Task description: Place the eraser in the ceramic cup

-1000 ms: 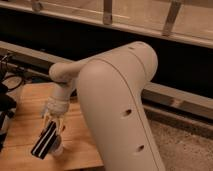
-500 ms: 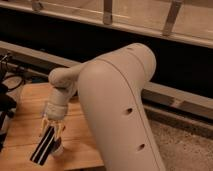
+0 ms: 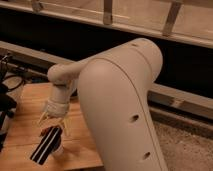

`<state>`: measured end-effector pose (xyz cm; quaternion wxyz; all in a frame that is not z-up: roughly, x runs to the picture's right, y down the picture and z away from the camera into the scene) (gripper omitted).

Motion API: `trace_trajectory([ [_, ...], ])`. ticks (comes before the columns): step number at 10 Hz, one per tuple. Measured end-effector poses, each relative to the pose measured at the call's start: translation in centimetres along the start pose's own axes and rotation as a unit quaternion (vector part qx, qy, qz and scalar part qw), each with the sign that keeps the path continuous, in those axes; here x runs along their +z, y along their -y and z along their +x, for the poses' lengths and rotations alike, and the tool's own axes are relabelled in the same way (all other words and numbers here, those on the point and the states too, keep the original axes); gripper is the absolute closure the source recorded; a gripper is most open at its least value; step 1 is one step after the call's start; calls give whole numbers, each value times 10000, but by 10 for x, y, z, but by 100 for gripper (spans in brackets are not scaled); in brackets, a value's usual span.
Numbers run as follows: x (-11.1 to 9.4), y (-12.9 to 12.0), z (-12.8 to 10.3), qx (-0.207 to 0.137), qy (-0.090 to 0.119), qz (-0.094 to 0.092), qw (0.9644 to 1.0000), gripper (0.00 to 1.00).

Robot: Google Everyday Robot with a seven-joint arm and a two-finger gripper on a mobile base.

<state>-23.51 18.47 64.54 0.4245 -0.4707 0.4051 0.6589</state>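
The pincer (image 3: 54, 125) hangs over the wooden surface (image 3: 30, 105), its yellowish fingers (image 3: 65, 127) spread wide and apart from everything. Just below it the eraser (image 3: 46, 145) leans tilted, its lower-left end out past the ceramic cup (image 3: 58, 148), which shows only partly beneath the eraser's upper end.

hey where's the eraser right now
In the camera view's lower left, the eraser leans tilted over the ceramic cup on the wooden table, just beneath the gripper.
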Motion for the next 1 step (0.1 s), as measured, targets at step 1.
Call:
trace_trajectory([
  [1,2,-3,0,-42,-81,26,10000,37],
])
